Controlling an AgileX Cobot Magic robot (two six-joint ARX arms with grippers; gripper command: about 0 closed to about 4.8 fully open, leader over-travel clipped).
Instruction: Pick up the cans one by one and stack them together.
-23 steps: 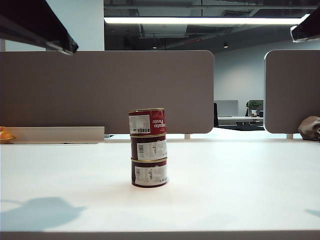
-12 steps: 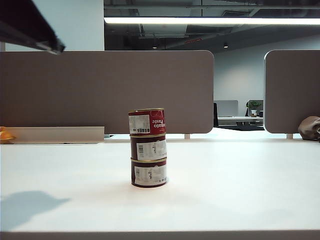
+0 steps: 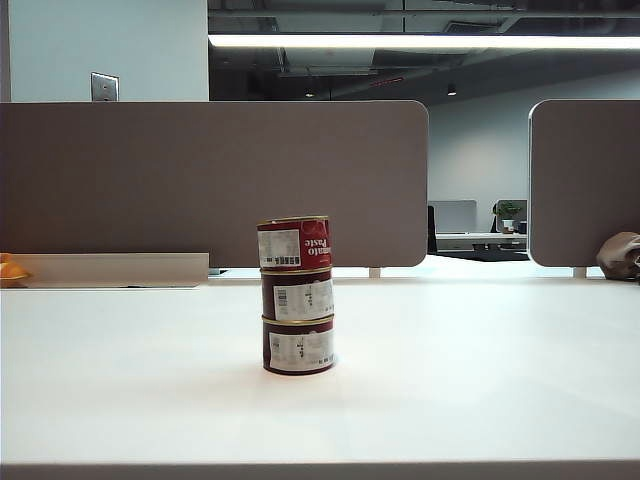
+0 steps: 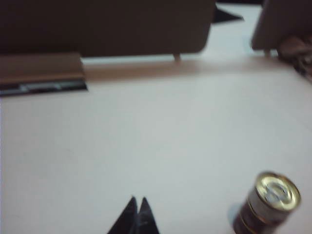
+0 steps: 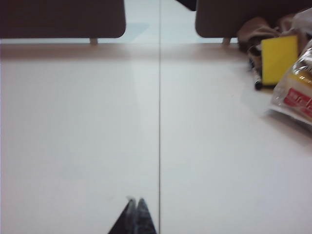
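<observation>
table [image 3: 480,400]: white, cans [image 3: 297,295] stacked three high
room: office, grey dividers [image 3: 215,180]
left gripper [image 4: 137,214]: clenched, empty, above table
right gripper [image 5: 135,214]: clenched, empty, above table

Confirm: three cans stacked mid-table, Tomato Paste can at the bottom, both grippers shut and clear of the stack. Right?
One slip: the Tomato Paste can is on top of the stack, not at the bottom; the two maroon cans sit under it, as the exterior view shows. The rest holds: left gripper and right gripper are shut and away from the stack.
</observation>
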